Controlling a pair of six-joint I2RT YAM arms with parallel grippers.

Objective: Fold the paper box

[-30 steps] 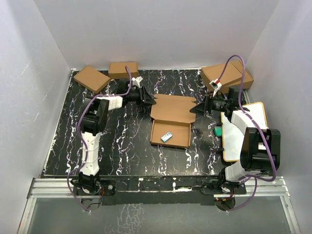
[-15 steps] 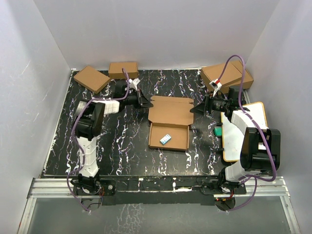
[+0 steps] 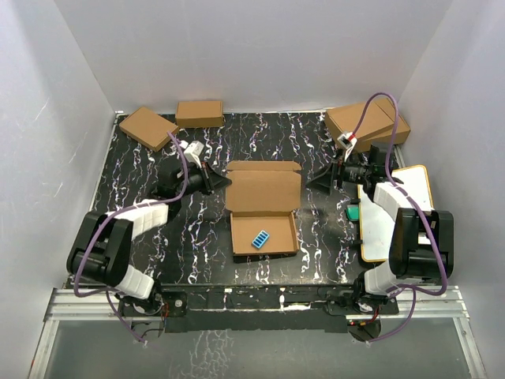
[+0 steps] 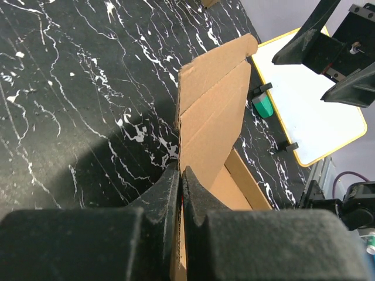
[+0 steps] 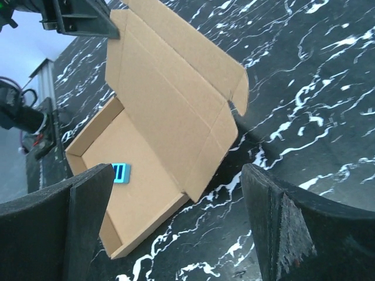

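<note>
Paper box is found in the middle of the black marbled table, between the 2 grippers, with its shallow tray toward the arm bases and its lid raised from the far hinge crease. A small blue item is seen lying flat inside the tray. The left gripper is clenched on the left edge of the lid, the cardboard being pinched thin between its jaws. The right gripper is spread wide and holds nothing, just beside the lid's right edge but apart from it. The step in hand is judged to be the closing of the lid. For that, the pinch should be kept firm and swung in an arc about the hinge crease, so that the lid is not pulled sideways and the tray is not dragged across the table. The free right gripper would be best used to steady the tray or to turn the right ear flap inward, so that both ears are tucked inside the side walls before the front flap is pressed in. No brand, label or legible writing can be made out on the cardboard; only dark stripes are seen on the blue item.
</note>
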